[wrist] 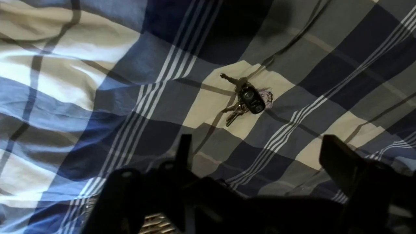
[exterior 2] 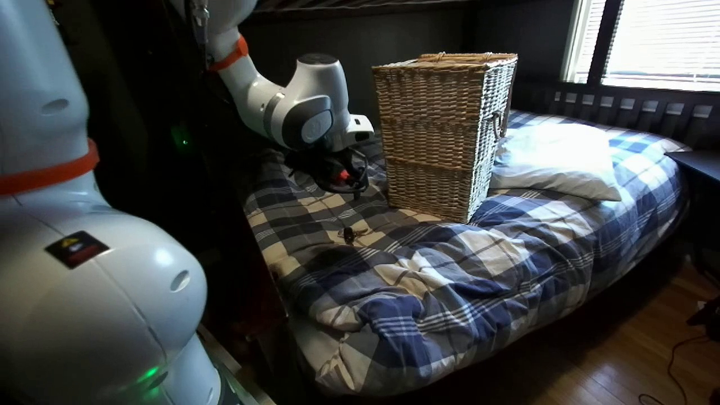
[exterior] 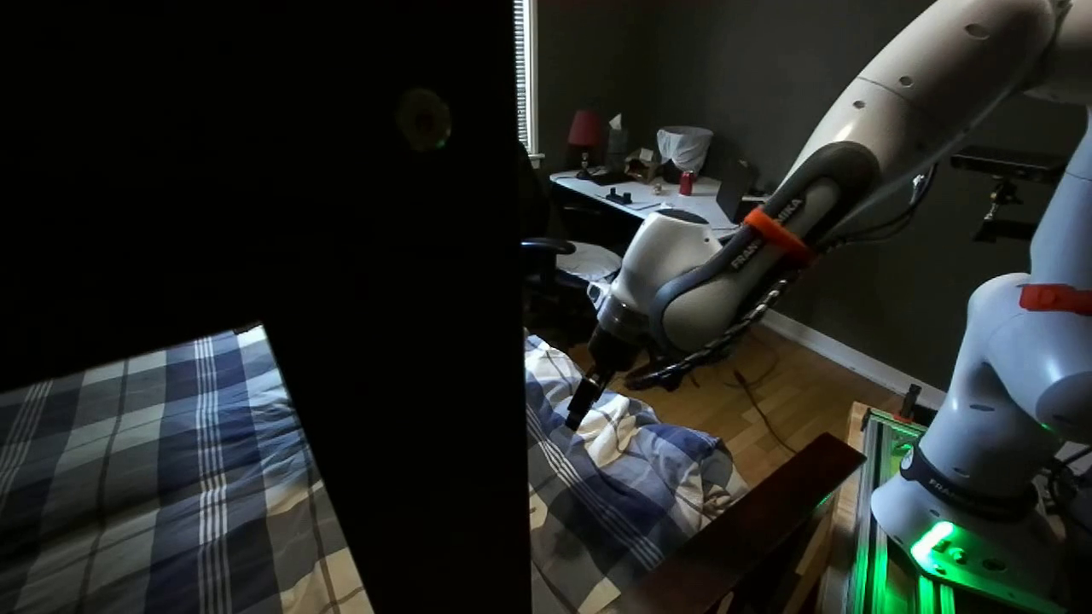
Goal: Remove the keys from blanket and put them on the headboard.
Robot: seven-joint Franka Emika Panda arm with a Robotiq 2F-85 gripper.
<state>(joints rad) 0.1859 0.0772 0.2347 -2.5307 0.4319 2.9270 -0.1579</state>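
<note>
A blanket (exterior 2: 506,264) of blue, navy and cream plaid, crossed by thin white stripes, is spread over the bed (exterior 2: 312,340); it is rumpled into soft, rounded folds along one side and is laid flatter where the bunch of keys (wrist: 246,98) is found, on a pale check. Slim metal blades are clustered about a smooth, rounded black fob (wrist: 254,103). A tall, box-shaped wicker hamper (exterior 2: 433,135), coarsely woven in tan, is stood on the blanket, with a plump white pillow (exterior 2: 557,160) beside it. Daylight is let in through slatted window blinds (exterior 2: 664,45). In an exterior view, a dark red-brown wooden board (exterior: 755,524) is seen near the robot's base (exterior: 981,520), and a white desk (exterior: 704,203), topped by a red-shaded lamp (exterior: 585,130), is set before dark grey walls (exterior: 768,77). The black gripper (wrist: 257,138) is held above the blanket, its angular fingers (wrist: 336,156) parted wide, with the keys lying apart from them.
</note>
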